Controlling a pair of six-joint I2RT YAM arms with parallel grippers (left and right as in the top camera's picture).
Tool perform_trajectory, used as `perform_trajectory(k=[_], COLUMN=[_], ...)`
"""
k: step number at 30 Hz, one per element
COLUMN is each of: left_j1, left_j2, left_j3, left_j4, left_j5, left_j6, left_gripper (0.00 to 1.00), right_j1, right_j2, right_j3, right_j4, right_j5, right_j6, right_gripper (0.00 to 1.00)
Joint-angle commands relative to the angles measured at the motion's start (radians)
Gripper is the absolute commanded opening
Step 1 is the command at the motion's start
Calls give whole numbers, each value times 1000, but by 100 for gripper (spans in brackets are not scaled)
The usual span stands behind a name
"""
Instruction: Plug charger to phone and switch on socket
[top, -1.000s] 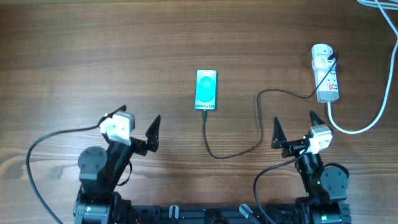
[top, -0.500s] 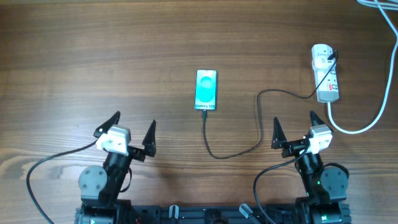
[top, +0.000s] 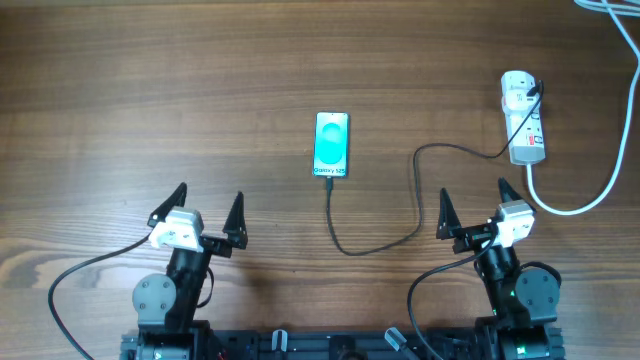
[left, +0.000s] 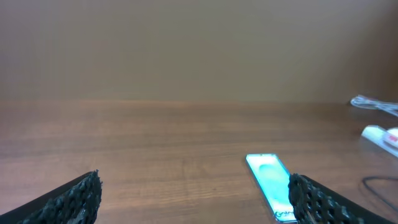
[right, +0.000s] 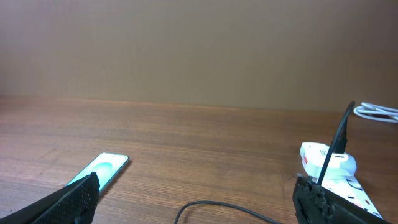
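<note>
The phone (top: 332, 144) lies flat mid-table, cyan screen up, text end toward me; it also shows in the left wrist view (left: 270, 177) and the right wrist view (right: 102, 168). The charger cable (top: 375, 245) runs from the socket in a loop to a tip (top: 329, 187) at the phone's near end; I cannot tell whether it is plugged in. The white socket (top: 522, 116) sits at the far right, also in the right wrist view (right: 333, 163). My left gripper (top: 206, 205) and right gripper (top: 471, 200) are both open and empty near the front edge.
A thick white cord (top: 600, 195) loops from the socket toward the right edge and the far right corner. The robot bases and their black cables (top: 75, 280) sit along the front edge.
My left gripper has drawn back toward the front edge and turned to point straight ahead. The right arm, phone and cable have not moved.
</note>
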Motion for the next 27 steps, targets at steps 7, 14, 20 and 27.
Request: perform_trajectory(k=[7,14,20,27], left_j1=[10,8,8,8], left_j2=[-11,-11,-11,-11], left_j3=[-9,-9,-9,-9], left_j4=[-50,-51,-50,-53], left_j5=[-108,-110,-91,-127], left_j6=[15,68,91,43], left_gripper=[100,100,100,100], right_j1=[5,5,5,5], right_j2=[-9,-9,-9,-9], right_j3=[-2,-2,-2,-2], right_j4=[3,3,3,3], right_j5=[14,14,14,14], right_j6=[7,7,7,7], right_gripper=[100,100,100,100])
